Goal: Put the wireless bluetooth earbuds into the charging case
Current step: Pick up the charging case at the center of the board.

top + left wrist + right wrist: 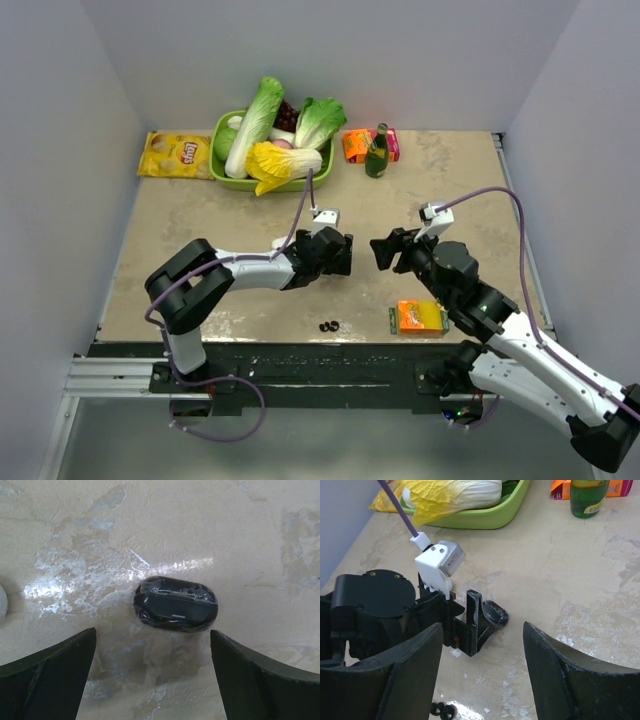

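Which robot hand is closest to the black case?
The left gripper: the black case lies just beyond its open fingers. The right gripper sits farther back.

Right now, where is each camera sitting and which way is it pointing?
Top external: above and behind the bases, looking down at the table; left arm and right arm show.
Left wrist: faces straight down at the black charging case; left end effector open.
Right wrist: low, facing the left arm and green basket; right end effector open.
Shared: both wrist views show the case.

left claw [153, 635] crowding case [176, 604], table [250, 540] beyond open
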Controlling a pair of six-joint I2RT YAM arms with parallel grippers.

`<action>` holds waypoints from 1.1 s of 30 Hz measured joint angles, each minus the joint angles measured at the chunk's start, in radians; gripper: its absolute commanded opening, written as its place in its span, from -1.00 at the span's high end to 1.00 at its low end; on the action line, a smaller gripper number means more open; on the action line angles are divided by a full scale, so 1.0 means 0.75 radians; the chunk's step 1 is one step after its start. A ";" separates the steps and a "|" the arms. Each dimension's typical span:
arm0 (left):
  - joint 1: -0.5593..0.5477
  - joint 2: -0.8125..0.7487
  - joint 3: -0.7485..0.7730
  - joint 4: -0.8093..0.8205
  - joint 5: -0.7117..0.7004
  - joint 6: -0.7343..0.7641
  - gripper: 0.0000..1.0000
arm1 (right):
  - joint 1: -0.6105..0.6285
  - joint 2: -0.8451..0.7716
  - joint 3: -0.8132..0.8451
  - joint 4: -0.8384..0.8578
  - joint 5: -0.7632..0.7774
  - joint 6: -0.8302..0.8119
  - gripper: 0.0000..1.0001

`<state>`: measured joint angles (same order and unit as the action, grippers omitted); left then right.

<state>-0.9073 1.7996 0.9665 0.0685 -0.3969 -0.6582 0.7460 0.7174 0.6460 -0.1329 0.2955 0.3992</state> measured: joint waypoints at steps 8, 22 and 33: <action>0.000 0.071 0.068 -0.045 -0.031 0.034 -1.00 | 0.000 -0.032 0.000 -0.056 -0.001 0.005 -0.36; -0.036 0.140 0.170 -0.109 -0.079 -0.004 -1.00 | 0.000 -0.023 0.000 -0.084 0.002 0.005 -0.36; -0.073 0.217 0.321 -0.305 -0.198 -0.262 -1.00 | 0.000 -0.023 0.000 -0.097 0.001 0.006 -0.37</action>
<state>-0.9623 1.9625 1.2076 -0.1604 -0.5453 -0.8547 0.7460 0.6998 0.6460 -0.2054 0.2962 0.4034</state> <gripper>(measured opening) 0.997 0.684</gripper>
